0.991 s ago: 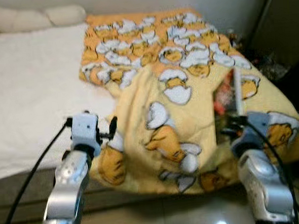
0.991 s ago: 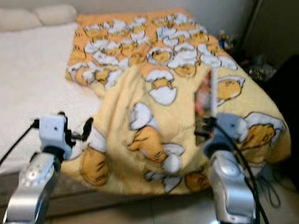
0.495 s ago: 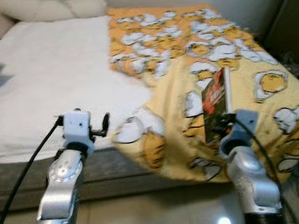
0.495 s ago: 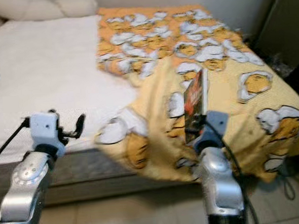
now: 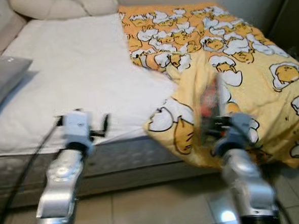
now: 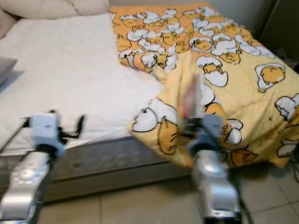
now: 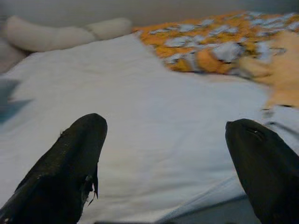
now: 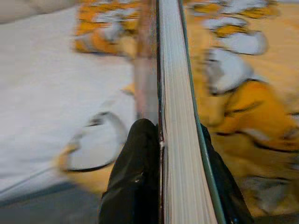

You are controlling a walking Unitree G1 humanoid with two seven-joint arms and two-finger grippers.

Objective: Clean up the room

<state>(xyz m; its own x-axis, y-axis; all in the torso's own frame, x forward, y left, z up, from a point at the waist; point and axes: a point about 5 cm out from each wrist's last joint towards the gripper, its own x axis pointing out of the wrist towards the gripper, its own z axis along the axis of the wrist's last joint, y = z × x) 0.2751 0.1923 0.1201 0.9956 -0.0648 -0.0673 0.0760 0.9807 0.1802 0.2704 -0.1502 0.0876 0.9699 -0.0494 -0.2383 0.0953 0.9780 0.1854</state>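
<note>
Bed (image 5: 76, 81); right gripper (image 8: 175, 144) clamps book (image 8: 180, 116)

The blanket (image 5: 238, 61) is yellow and orange, printed all over with white-and-yellow egg figures. Beside it the bed sheet (image 5: 81, 75) is plain white, the pillow (image 5: 0, 80) grey. The book (image 8: 180, 121) shows cream pages.

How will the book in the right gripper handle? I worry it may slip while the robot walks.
The book looks fairly stiff: it stands upright, unsagging, above the right gripper. It is clamped only near its lower edge, so it may pivot or tip. The thick page block suggests moderate weight, and its cover might be smooth enough to slide.
</note>
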